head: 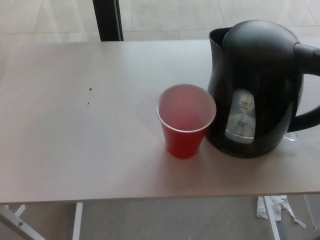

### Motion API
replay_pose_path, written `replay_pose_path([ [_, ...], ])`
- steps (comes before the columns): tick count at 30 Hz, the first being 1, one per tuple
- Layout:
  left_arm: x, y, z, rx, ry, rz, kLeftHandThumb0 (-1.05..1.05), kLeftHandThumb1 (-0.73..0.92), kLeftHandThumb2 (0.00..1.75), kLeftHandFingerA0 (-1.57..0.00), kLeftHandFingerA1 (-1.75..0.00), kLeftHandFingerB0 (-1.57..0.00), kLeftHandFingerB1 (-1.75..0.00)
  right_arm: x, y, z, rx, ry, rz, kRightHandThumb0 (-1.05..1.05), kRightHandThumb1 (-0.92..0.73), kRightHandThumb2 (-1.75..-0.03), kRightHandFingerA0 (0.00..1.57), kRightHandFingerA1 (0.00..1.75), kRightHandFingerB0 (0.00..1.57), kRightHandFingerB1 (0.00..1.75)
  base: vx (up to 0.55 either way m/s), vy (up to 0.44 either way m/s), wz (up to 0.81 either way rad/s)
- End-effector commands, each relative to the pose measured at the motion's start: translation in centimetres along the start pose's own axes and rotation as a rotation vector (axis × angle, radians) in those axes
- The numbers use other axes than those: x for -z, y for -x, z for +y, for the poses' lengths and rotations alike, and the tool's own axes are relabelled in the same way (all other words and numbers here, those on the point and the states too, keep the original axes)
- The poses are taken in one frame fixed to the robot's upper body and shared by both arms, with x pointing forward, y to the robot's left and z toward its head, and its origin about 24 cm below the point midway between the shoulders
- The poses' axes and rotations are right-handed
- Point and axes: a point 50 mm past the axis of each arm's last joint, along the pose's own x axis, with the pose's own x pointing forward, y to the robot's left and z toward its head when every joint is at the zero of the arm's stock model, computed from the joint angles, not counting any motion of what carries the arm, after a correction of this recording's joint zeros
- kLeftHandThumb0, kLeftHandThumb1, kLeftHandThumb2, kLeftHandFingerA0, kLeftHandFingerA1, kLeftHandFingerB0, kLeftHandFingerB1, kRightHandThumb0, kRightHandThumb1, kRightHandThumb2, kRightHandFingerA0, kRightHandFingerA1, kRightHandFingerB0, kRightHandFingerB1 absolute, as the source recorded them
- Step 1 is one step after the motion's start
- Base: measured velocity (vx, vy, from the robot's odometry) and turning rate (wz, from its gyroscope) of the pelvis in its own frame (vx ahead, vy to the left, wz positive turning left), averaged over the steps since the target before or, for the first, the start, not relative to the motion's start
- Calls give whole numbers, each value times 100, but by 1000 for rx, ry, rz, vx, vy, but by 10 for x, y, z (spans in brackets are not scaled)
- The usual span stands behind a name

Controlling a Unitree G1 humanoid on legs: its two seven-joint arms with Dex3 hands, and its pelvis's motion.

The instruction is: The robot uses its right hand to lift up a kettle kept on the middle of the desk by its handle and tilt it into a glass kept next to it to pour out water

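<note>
Pale desk with a cup and a kettle standing on it

The desk (75, 150) was a plain light surface; on it a red cup (185, 120) stood upright just beside a black kettle (260, 85), the two almost touching. A few small dark specks (90, 90) lay well apart from them. No robot hand showed, so places could not be set against one.
</note>
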Motion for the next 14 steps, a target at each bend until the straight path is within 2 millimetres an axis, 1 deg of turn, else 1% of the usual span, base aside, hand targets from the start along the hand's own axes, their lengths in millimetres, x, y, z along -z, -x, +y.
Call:
replay_pose_path([
  [1,3,2,6,-26,12,2,-72,81,64,-66,-57,-40,-47,49,94,-72,285,-189,-104,-72,-36,-74,0,0,1,28,0,0,0],
  [2,3,2,6,-26,15,4,-71,82,64,-66,-57,-40,-48,60,106,-79,392,-241,-76,-67,-36,-71,0,2,6,39,0,0,0],
  [3,4,1,6,-26,18,7,-71,82,64,-64,-56,-38,-47,86,127,-95,606,-410,-37,-53,-34,-73,1,27,2,48,0,0,0],
  [4,5,1,6,-27,22,9,-71,82,64,-64,-56,-38,-47,94,133,-98,665,-463,-30,-53,-34,-73,1,27,2,48,0,0,0],
  [6,5,1,6,-28,24,10,-71,82,64,-64,-56,-38,-47,93,132,-99,663,-463,-34,-53,-34,-73,1,27,2,48,0,0,0],
  [7,5,0,6,-29,26,8,-71,82,64,-65,-56,-39,-47,105,142,-102,759,-518,-22,-48,-50,-57,6,29,11,40,0,0,0],
  [8,6,0,7,-36,34,14,-70,81,64,-65,-57,-40,-47,123,151,-108,909,-527,65,-61,-45,-76,33,50,9,44,0,0,0],
  [9,6,0,7,-41,35,15,-71,81,65,-68,-60,-40,-48,131,155,-111,979,-563,116,-57,-56,-57,83,119,18,39,0,0,0],
  [10,7,2,7,-44,26,18,-71,82,65,-67,-58,-40,-47,139,155,-114,1049,-677,128,-52,-58,-58,95,122,14,43,0,0,0],
  [11,8,2,8,-44,26,22,-70,82,64,-64,-55,-39,-47,147,153,-115,1106,-807,115,-53,-43,-74,72,87,12,51,0,0,0],
  [12,8,2,8,-45,33,24,-73,82,64,-63,-57,-39,-48,157,148,-113,1133,-927,121,-44,-63,-60,19,51,5,36,0,0,0],
  [13,8,1,8,-49,38,23,-73,81,64,-64,-57,-39,-48,165,142,-109,1181,-1004,166,-44,-64,-58,39,62,26,55,0,0,0],
  [14,8,1,8,-49,38,23,-73,81,64,-64,-57,-39,-48,165,142,-109,1181,-1004,166,-44,-64,-58,39,62,26,55,0,0,0],
])
